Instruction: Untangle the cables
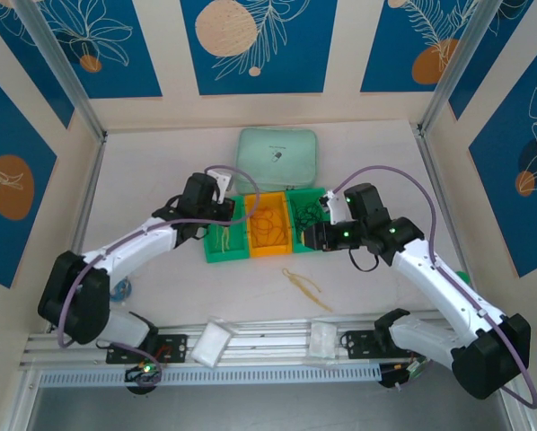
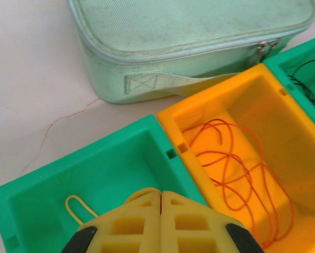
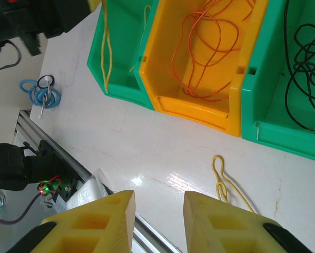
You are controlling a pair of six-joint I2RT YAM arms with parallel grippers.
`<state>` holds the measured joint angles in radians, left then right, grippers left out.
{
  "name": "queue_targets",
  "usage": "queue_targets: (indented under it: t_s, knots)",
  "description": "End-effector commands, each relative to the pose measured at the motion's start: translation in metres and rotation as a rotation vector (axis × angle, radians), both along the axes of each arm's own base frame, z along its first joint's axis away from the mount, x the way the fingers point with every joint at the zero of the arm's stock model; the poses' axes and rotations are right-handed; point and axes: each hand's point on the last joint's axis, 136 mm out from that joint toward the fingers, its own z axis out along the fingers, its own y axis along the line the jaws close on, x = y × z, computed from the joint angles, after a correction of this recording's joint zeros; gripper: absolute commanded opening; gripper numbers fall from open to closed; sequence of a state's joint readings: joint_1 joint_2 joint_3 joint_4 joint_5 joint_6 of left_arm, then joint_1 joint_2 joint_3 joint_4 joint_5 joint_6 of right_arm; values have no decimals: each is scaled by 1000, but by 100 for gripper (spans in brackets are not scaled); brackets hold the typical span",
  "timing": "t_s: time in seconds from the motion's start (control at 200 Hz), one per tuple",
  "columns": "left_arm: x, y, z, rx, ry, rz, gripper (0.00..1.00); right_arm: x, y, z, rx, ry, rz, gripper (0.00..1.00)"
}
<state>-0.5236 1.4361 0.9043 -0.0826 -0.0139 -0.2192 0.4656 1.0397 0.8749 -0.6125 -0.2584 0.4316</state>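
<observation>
The right gripper (image 3: 158, 196), jaws apart, hangs beside the loose yellow cable (image 3: 227, 185) on the table (image 3: 147, 153). The left gripper (image 2: 161, 194), jaws pressed together, seems to pinch a second yellow cable (image 2: 78, 206) in the green bin (image 2: 94, 142). The loose one looks light and limp (springy too), so take its loop end.

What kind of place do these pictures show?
Probably a robot test booth, not a home: patterned wall panels enclose a white table, two arms are mounted at an aluminium rail, and three plastic bins stand in a row.
</observation>
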Motion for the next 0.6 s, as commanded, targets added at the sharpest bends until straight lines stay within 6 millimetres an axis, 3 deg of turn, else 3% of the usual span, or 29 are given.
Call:
queue_targets:
  t_s: [0.0,0.215,0.43,0.595]
  knots:
    - [20,2,0,-37,-54,63,0,5,3,5,0,-18,6,30]
    - [29,-1,-19,-65,-78,83,0,8,6,-1,-4,-2,14,31]
    - [26,-9,-39,-80,-20,58,0,12,9,-7,-10,15,19,31]
    - [24,-12,-50,-95,15,54,5,12,8,-11,-26,30,22,31]
